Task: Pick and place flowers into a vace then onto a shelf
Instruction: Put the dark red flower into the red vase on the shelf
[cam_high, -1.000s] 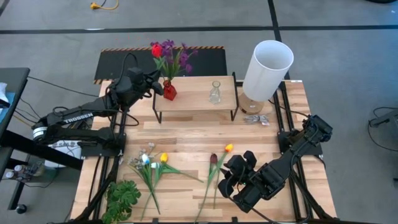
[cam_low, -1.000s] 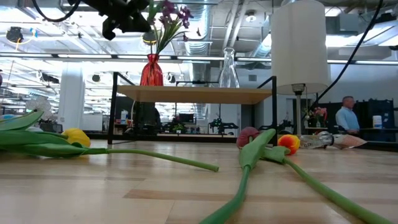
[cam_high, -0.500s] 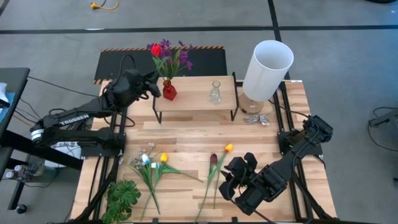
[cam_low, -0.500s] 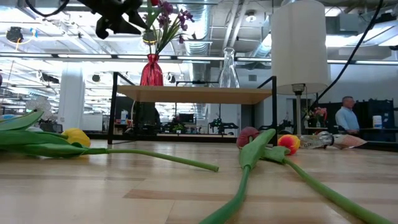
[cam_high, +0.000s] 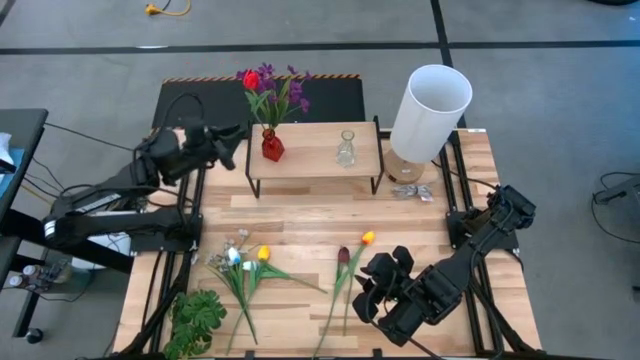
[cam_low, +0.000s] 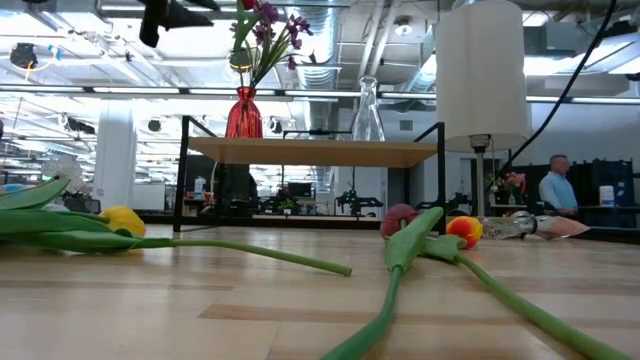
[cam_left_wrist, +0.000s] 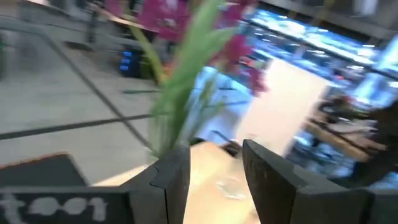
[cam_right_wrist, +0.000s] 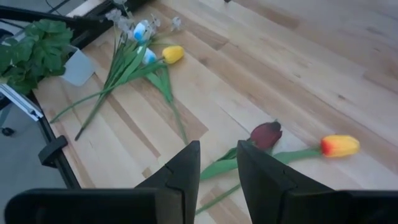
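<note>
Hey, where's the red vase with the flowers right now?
In the high view the red vase stands on the left end of the shelf, holding a red tulip and purple flowers; an empty glass vase is to its right.

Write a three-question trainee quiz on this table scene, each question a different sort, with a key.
1. True or false: the red vase with flowers stands on the shelf.
2. Which is empty? A) the red vase B) the glass vase C) both
3. Fill in: the left gripper hangs off the shelf's end, its jaws ____ and holding nothing.

Key
1. True.
2. B; the maroon tulip and orange tulip lie on the table by the right gripper.
3. Open.
</note>
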